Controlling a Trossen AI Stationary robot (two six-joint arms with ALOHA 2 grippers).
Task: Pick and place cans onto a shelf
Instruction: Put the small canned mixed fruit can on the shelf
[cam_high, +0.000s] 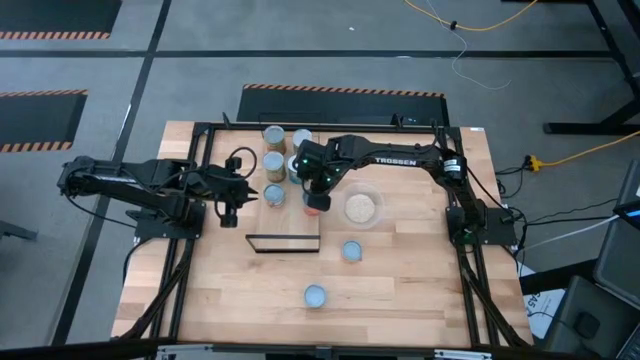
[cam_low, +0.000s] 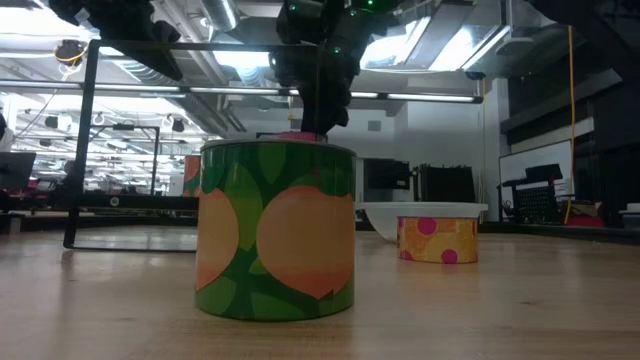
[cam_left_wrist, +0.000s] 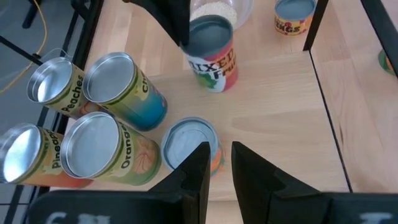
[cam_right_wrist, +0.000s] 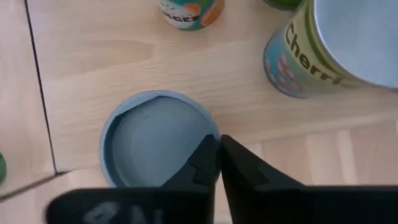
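On the left of the wooden table (cam_high: 400, 290), the left gripper (cam_high: 228, 212) hovers just beside the shelf (cam_high: 283, 215), its fingers slightly spread and holding nothing. At centre, a cluster of cans (cam_high: 273, 150) stands at the shelf's far end, while the right gripper (cam_high: 316, 192) sits over a red Mixed Fruit can (cam_left_wrist: 211, 53) on the shelf, its fingers pressed together at the pale-blue lid's rim. Farther right lie a clear bowl (cam_high: 361, 208) and two loose cans (cam_high: 351, 250).

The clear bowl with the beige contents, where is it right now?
In the high view the clear bowl sits right of table centre, just right of the red-labelled can under the right gripper, with a blue-topped can nearer the front edge.
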